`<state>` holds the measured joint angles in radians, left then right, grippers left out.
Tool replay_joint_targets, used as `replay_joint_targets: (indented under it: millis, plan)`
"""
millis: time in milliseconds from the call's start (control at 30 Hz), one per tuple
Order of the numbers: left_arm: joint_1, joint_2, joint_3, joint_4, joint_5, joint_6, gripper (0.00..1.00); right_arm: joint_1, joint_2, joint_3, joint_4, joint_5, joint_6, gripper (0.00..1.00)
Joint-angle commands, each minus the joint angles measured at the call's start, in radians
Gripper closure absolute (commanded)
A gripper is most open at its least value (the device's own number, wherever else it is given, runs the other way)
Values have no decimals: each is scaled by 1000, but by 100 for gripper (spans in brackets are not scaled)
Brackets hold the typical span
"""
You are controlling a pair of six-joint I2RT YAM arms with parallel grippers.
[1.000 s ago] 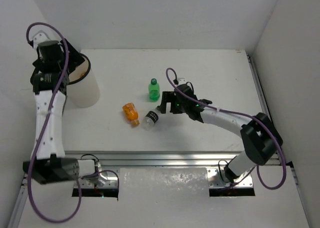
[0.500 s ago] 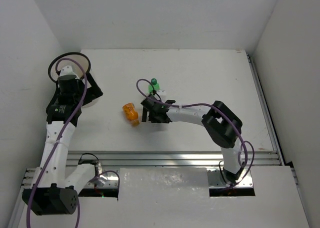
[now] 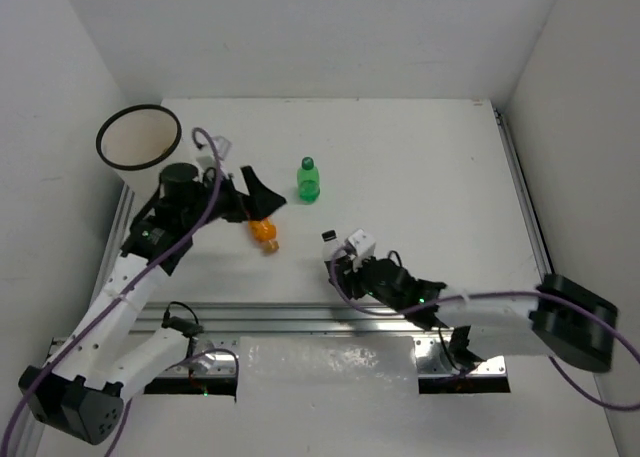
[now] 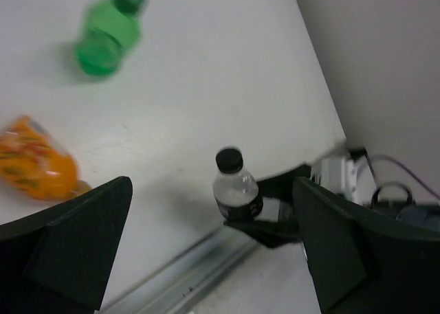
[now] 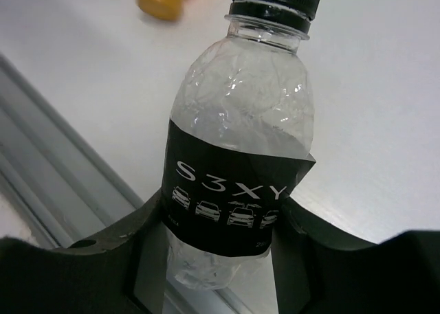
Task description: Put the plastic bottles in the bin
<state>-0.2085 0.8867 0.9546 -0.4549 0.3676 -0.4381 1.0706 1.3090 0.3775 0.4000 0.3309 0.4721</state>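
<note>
My right gripper (image 5: 220, 221) is shut on a clear bottle (image 5: 237, 156) with a dark label and black cap, holding it upright by its lower body. In the top view this bottle (image 3: 333, 243) and the right gripper (image 3: 345, 262) are near the table's front edge. An orange bottle (image 3: 264, 232) lies on the table just below my open, empty left gripper (image 3: 250, 202). A green bottle (image 3: 308, 180) stands farther back. The white bin (image 3: 140, 137) stands at the back left. The left wrist view shows the green bottle (image 4: 106, 32), orange bottle (image 4: 34, 159) and held clear bottle (image 4: 237, 190).
A metal rail (image 3: 330, 317) runs along the table's front edge, just below the held bottle. White walls close in the table at the back and both sides. A purple cable (image 3: 205, 142) loops off the left arm beside the bin.
My right gripper has shut on the clear bottle and drawn it back toward the front edge, now upright. The left arm has swung from the bin to above the orange bottle.
</note>
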Motion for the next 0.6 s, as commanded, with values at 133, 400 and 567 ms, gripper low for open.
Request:
replay_joint_targets:
  millis: [133, 400, 567]
  plan:
    - [-379, 38, -143, 292, 38, -183, 0, -4, -428, -180, 312, -205, -378, 81]
    - [-638, 196, -102, 381, -77, -223, 3, 0, -524, -100, 198, -360, -359, 80]
    - [-649, 248, -73, 364, -154, -220, 86, 3, -551, -92, 192, -362, -345, 75]
